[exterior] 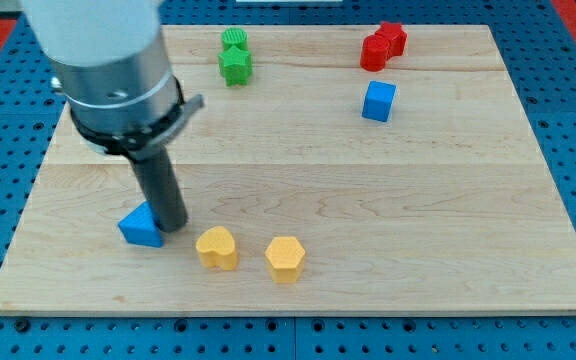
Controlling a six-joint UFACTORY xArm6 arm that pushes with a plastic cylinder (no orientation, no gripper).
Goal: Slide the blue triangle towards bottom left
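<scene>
The blue triangle (140, 226) lies on the wooden board (368, 200) near the view's bottom left. My tip (171, 226) stands right against the triangle's right side, touching it or nearly so. The dark rod rises from there to the grey arm body at the view's top left, which hides part of the board behind it.
A yellow heart-shaped block (217, 247) and a yellow hexagon (285, 258) lie just right of my tip. A blue cube (378, 101) sits at the upper right. Two green blocks (235, 57) and two red blocks (382, 45) lie along the top edge.
</scene>
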